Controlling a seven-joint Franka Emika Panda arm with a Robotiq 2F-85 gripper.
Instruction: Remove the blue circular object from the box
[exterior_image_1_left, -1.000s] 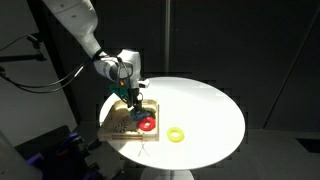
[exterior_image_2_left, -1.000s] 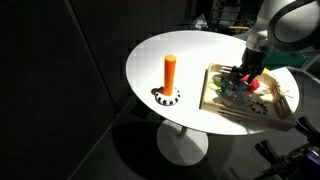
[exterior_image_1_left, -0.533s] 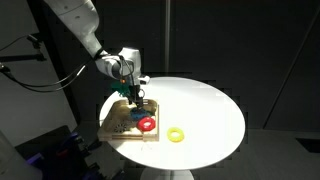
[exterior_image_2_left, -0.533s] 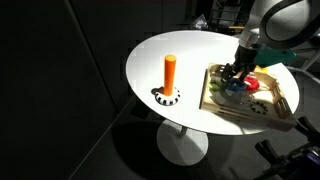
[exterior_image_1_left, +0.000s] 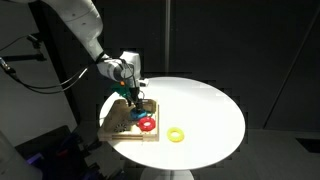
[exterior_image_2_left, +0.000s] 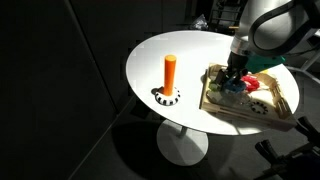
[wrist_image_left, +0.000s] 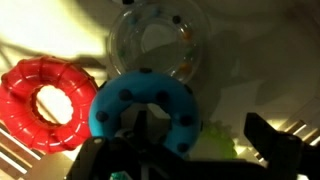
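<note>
The blue circular object (wrist_image_left: 145, 108) is a blue-teal ring with dark dots. It lies in the box (exterior_image_1_left: 112, 127), a shallow light-wood tray on the round white table. It also shows in an exterior view (exterior_image_2_left: 233, 89). My gripper (wrist_image_left: 203, 138) is open and low over it. One finger stands in the ring's hole and the other is well outside its right side. In both exterior views the gripper (exterior_image_1_left: 135, 101) (exterior_image_2_left: 236, 76) reaches down into the box.
In the box a red ring (wrist_image_left: 45, 100) lies left of the blue one, a clear ring (wrist_image_left: 158, 45) beyond it, and a green piece (wrist_image_left: 215, 148) beside it. A yellow ring (exterior_image_1_left: 177, 134) lies on the table. An orange peg (exterior_image_2_left: 170, 72) stands on a dotted base.
My gripper has shifted a little sideways across the box, away from the red ring and over the blue ring. The rings have not moved.
</note>
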